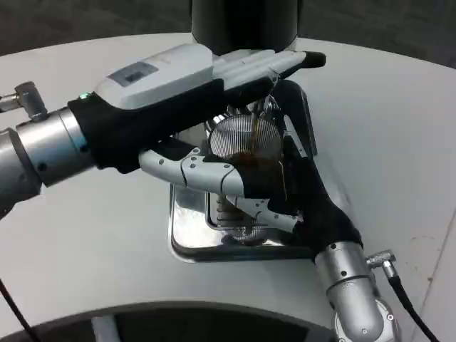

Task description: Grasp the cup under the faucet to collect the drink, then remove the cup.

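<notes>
Looking down in the head view: cup [258, 153], clear, part-filled with dark drink, is held up above the drip tray [187, 242] below the dispenser [246, 25], a thin dark stream falling into it. Right hand [303, 192] is reaching up from below, its fingers wrapping the cup's side and holding it, so it is the nearer one. Left hand [214, 75] is lying across above the cup, fingers stretched toward the faucet; whether it is pressing anything I cannot tell. Removal is likely calling for a pull toward the robot
</notes>
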